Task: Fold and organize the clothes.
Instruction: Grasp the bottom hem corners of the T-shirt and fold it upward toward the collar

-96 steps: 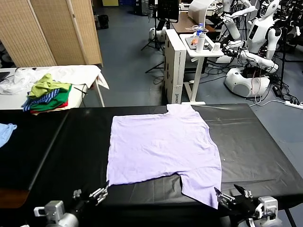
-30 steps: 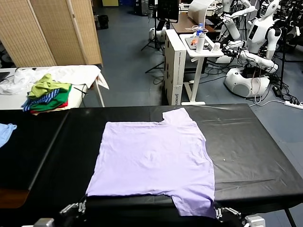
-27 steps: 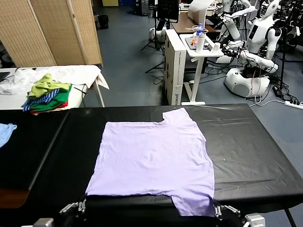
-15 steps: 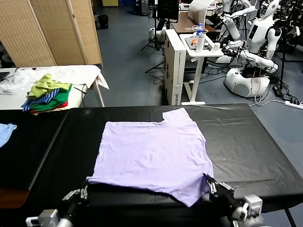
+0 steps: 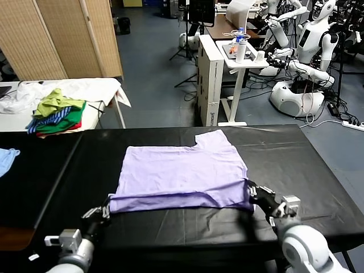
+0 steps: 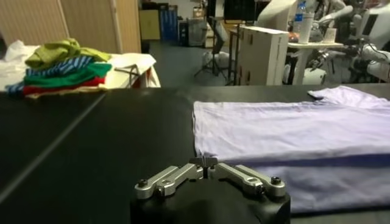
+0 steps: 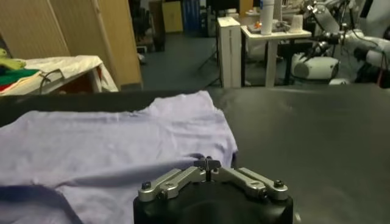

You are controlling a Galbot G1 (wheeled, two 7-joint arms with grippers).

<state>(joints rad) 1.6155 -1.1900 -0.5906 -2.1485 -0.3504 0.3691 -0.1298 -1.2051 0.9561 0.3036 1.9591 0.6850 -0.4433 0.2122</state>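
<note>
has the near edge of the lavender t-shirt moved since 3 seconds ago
Yes. The lavender T-shirt's near edge, held by the left gripper and right gripper, has moved away from the black table's front edge, folding over.

Open tabletop around the shirt

You have bare black tabletop (image 5: pixel 296 153) right of, beyond and left of the T-shirt (image 5: pixel 182 170); only the light blue cloth (image 5: pixel 7 158) lies at the far left edge.

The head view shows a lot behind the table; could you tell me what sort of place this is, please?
Most likely a robotics lab: white humanoid robots stand at the back among floor cables, a camera tripod stands nearby, and a lavender T-shirt lies on a black-covered table.
</note>
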